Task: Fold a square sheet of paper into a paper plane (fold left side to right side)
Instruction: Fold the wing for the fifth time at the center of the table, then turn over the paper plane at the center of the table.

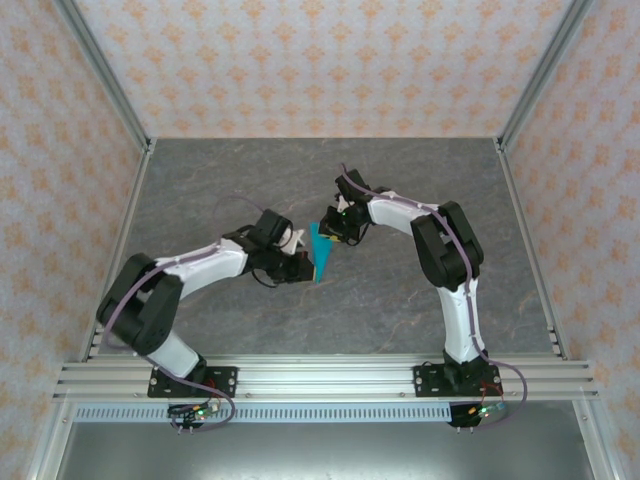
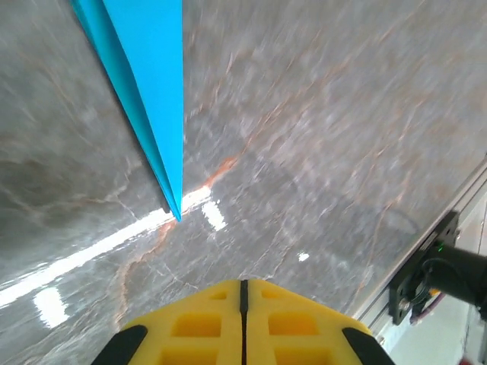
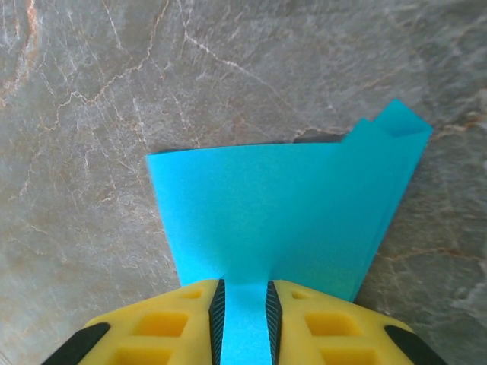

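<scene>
From above, finds the paper plane [image 1: 322,255] lying on the middle of the table [image 1: 420,300] as a narrow cyan wedge, tip toward the near side. Sits between the right gripper [image 1: 338,228] at its far, wide end and the left gripper [image 1: 303,266] just beside its near tip. No telling from up here of contact between tip and tabletop. Through the left wrist, shows the left gripper [image 2: 243,289] with yellow fingers [image 2: 190,327] pressed flat together and nothing visible between them. Shows the paper plane [image 2: 152,84] apart from them, ahead and off to one side, tapering to a sharp point against the marbled surface. Through the right wrist, shows the right gripper [image 3: 245,293] open over the wide end, with a strip of cyan down the narrow gap between its fingers [image 3: 175,319]. Beyond the open fingers, fans out into broad layered flaps with stepped corners at the far right. Judging by that: weighs next to nothing, sags at any unsupported flap, creases for good under a hard squeeze, tears at an edge if pulled from both ends, and probably slides on smooth pads. Better taken along the layered spine, stiff from its stacked folds, than at a loose single flap or the fragile tip. Calls for a light, flat pinch, and likely for a second hold near the tip before any fold of left side over right.
</scene>
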Motion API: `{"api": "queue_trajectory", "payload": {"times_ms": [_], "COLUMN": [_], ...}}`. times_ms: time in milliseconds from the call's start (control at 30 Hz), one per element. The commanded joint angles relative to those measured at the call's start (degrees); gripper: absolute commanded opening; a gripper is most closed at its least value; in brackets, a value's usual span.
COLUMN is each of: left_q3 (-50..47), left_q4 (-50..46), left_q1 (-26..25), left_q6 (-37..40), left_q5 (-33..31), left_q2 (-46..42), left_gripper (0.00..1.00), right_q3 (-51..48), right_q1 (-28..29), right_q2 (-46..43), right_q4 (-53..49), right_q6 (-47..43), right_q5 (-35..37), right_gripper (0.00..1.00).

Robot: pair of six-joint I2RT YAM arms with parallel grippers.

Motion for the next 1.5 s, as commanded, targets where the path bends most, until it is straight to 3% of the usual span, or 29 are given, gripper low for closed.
{"api": "queue_trajectory", "payload": {"times_ms": [0, 167, 400, 567, 833, 967, 1367, 1467], "left_q3": [0.51, 1.95, 2.16, 1.34, -0.07, -0.36, -0.19, -0.01], "left_q4": [-0.96, -4.57, -8.31, -9.21, -9.32, -9.4, -9.99, -10.26], "left_q1": [1.82, 1.89, 1.97, 2.21, 2.16, 2.15, 2.19, 2.22], "left_q6": [-2.87, -3.24, -5.54, -6.21, -6.91, -7.09, -7.0, -6.96], "left_q5": [-9.11, -21.48, -35.78, -39.0, -39.24, -39.72, -40.27, -40.41], "left_q2": [-5.7, -11.61, -17.16, -19.34, -20.24, -20.75, -20.64, -20.57], "left_gripper": [0.11, 0.26, 0.49, 0.55, 0.57, 0.58, 0.59, 0.59], "right_q3": [1.05, -0.77, 0.91, 1.3, 5.67, 6.01, 6.23, 5.89], "right_q1": [-0.19, -0.02, 5.32, 10.25, 13.09, 13.09, 13.09, 13.09], "right_q2": [-4.94, -10.52, -14.13, -11.05, -4.47, -3.24, -9.08, -11.67], "right_q4": [-2.46, -3.95, -17.18, -19.74, -20.44, -21.54, -24.11, -22.95], "right_q6": [-1.59, -2.57, -3.61, -1.26, -1.77, -1.9, -4.11, -5.62], "right_q5": [5.14, 9.28, 24.21, 26.61, 25.85, 26.87, 27.83, 24.95], "right_gripper": [0.3, 0.37, 0.54, 0.63, 0.63, 0.54, 0.0, 0.0]}}
